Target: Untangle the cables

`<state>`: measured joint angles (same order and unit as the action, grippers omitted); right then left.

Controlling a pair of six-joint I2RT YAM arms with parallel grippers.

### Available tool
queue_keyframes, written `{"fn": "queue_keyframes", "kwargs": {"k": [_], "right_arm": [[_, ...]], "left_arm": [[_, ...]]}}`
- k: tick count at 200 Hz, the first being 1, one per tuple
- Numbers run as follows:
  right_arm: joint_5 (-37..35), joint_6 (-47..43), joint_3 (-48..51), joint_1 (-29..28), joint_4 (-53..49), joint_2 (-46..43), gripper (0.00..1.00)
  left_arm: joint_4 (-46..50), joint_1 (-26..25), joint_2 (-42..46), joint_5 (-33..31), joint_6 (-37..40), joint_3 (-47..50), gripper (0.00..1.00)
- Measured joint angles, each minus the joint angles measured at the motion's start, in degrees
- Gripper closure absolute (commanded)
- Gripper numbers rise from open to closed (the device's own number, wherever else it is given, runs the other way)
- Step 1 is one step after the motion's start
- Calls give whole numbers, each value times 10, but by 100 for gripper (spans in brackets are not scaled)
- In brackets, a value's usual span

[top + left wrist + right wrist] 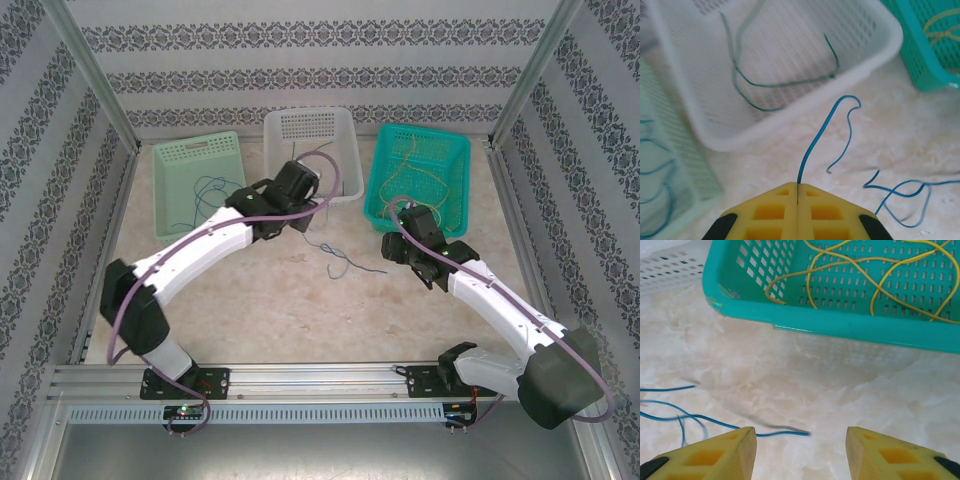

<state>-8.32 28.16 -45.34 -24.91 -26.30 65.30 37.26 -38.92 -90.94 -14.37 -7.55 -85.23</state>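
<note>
— Where does the blue cable (812, 145) sit?
— One end is pinched between the closed tips of the left gripper (798, 186). From there it climbs, hooks over and drops in a loose S.

— And beside it?
— A second blue strand (900, 192) lies on the table (890, 135) just to the right, crossing itself. It may be the same cable; I can't tell.

— The others?
— A green cable (785, 85) curves inside the white basket (790, 40). Yellow cables (774, 296) lie looped over one another in the teal basket (840, 327). Thin blue loops (655, 170) rest in the pale green basket (685, 165).
</note>
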Motion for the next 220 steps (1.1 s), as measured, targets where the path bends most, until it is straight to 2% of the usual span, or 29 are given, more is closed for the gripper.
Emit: {"fn": "queue_keyframes", "kwargs": {"k": [36, 59, 72, 110, 153, 220], "right_arm": [[24, -3, 3, -16, 32, 29, 49], [43, -6, 7, -32, 56, 76, 43], [52, -14, 8, -47, 69, 102, 35], [73, -64, -11, -123, 128, 175, 30], [100, -104, -60, -168, 224, 267, 28], [141, -121, -63, -215, 340, 270, 32]], "left_arm": [[12, 29, 88, -45, 18, 1, 100], [14, 42, 132, -67, 27, 1, 100], [14, 46, 148, -68, 29, 3, 100], [12, 48, 183, -47, 24, 31, 100], [13, 49, 188, -25, 8, 49, 100], [13, 49, 197, -15, -9, 49, 100]]}}
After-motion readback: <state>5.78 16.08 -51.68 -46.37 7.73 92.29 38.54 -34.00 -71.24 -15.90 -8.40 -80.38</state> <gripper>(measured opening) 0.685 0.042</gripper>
